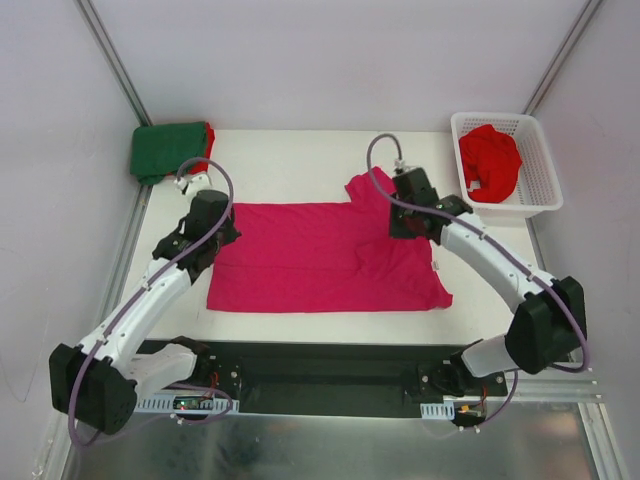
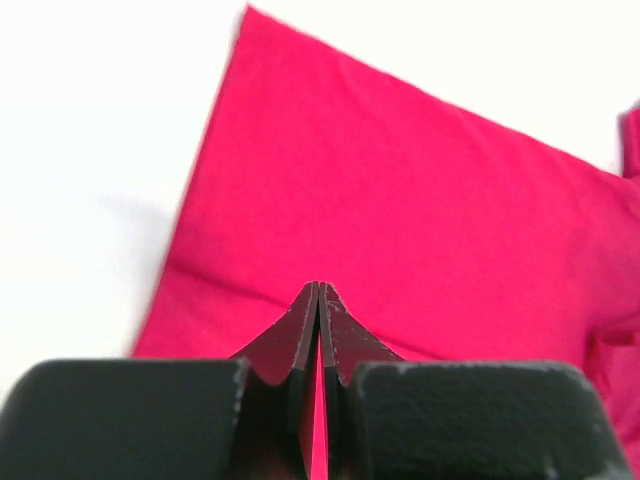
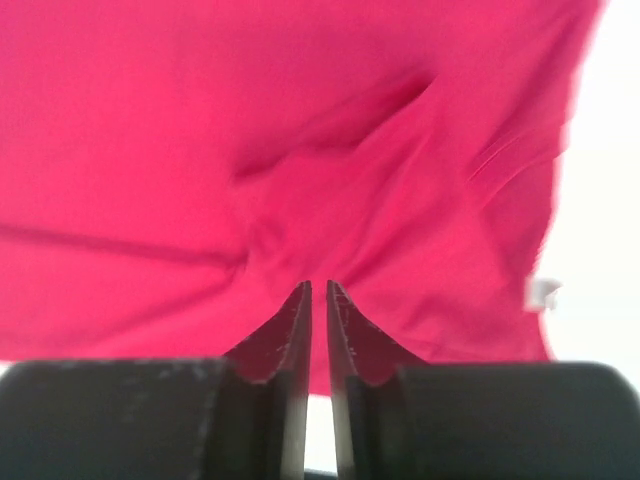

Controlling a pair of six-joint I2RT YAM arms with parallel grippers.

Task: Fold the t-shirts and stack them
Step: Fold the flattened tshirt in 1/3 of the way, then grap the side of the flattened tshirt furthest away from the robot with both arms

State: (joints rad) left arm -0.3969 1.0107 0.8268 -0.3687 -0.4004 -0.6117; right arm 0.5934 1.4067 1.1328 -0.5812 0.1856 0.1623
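Observation:
A magenta-pink t-shirt (image 1: 320, 255) lies spread flat across the middle of the white table, one sleeve sticking out at its far right. My left gripper (image 1: 220, 234) sits over its left edge. In the left wrist view its tips (image 2: 320, 287) meet, shut, above the flat cloth (image 2: 400, 180). My right gripper (image 1: 399, 227) hangs over the shirt's far right part by the sleeve. There the jaws (image 3: 320, 285) stand a narrow gap apart, with puckered cloth (image 3: 300, 120) just beyond the tips. A folded dark green t-shirt (image 1: 168, 150) rests at the back left, red cloth (image 1: 209, 134) at its right edge.
A white lattice basket (image 1: 541, 201) stands at the back right with a crumpled red t-shirt (image 1: 490, 160) inside. A metal frame and pale walls border the table. Bare white tabletop (image 1: 290, 160) shows behind the magenta shirt. Both arm bases sit at the near edge.

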